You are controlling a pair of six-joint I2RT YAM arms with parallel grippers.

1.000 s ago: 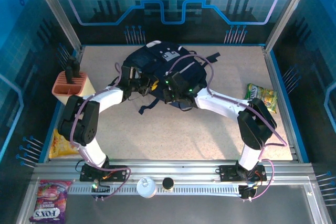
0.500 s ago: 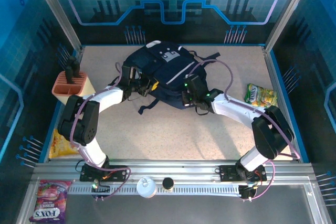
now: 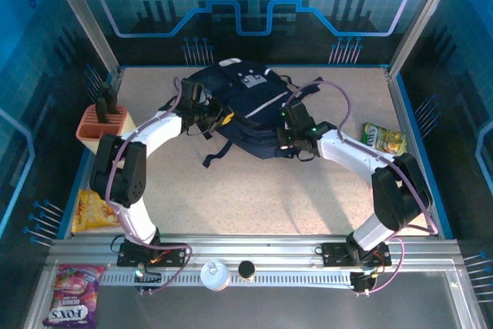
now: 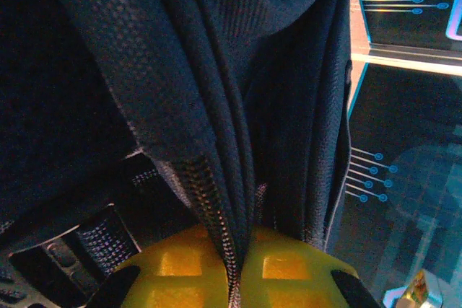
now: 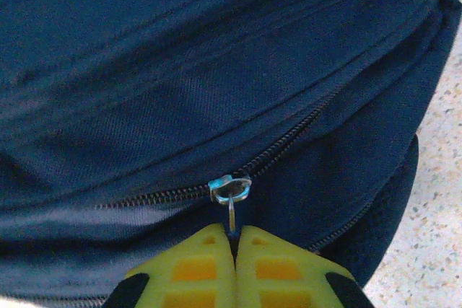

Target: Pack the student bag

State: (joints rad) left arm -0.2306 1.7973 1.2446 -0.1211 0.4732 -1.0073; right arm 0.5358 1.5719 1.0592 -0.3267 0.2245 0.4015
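Observation:
The student bag [image 3: 245,105], dark navy with thin white stripes, lies at the back middle of the table. My left gripper [image 3: 208,119] is at its left side. In the left wrist view the yellow fingers [image 4: 177,275] are shut on a fold of the bag's fabric [image 4: 195,70] along a zipper edge. My right gripper [image 3: 286,139] is at the bag's near right edge. In the right wrist view it [image 5: 234,239] is shut on the thin pull tab of the silver zipper slider [image 5: 231,188]. The zipper behind the slider looks closed to the left.
An orange-pink holder [image 3: 104,125] stands at the table's left edge. A green snack packet [image 3: 384,141] lies at the right. A yellow packet [image 3: 91,210] sits by the left rail. Below the front rail are a purple sweets bag [image 3: 73,303] and two small round items [image 3: 213,273].
My right gripper has slid right along the bag's near edge with the zipper pull. My left gripper has shut on the bag's fabric and shifted slightly toward the back.

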